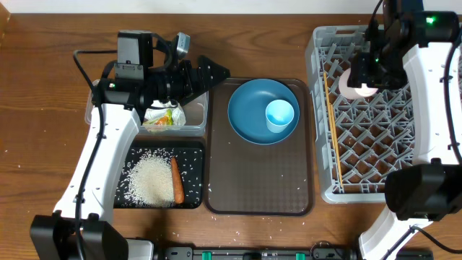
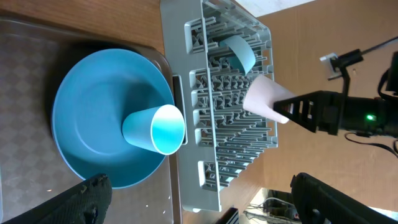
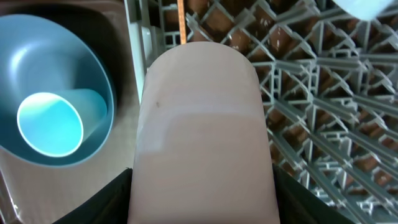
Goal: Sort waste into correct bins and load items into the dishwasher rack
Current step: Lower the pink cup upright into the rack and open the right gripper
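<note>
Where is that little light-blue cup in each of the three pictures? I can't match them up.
Overhead: light-blue cup sits centre, on the blue plate.
Left wrist: the cup is left of centre, same plate.
Right wrist: the cup is at lower left.
Shared landmark: the blue plate under it, beside the grey rack.

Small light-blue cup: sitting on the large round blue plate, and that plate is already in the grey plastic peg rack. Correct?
Not quite. The small light-blue cup does sit on the large round blue plate, but the plate rests on the brown serving tray, beside the grey plastic peg rack, not in it. The overhead view shows this.
</note>
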